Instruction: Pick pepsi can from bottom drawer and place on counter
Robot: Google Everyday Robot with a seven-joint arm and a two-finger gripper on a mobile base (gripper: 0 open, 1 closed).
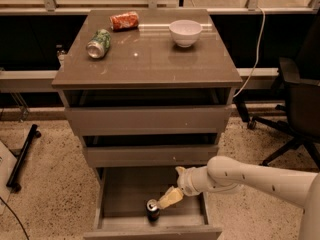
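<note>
Camera view showed my gripper [166, 200] low inside the pulled-out bottom drawer [125, 194], right against the upright pepsi can [153, 209]; the gripper was open. Above, the counter [150, 59] held a green can [98, 43], a red-orange can [124, 20] and a white bowl [185, 32].

The light is coming from above, warm and rather dim, and it is making a pale streak of glare on the counter [150, 66] beside the white bowl [185, 32]. The bottom drawer [125, 194] is sitting in deep shadow under the upper drawers [150, 120]; the gripper [167, 199], hanging inside it just beside the pepsi can [153, 209], is catching a little light. Behind the counter the space is looking almost black.
</note>
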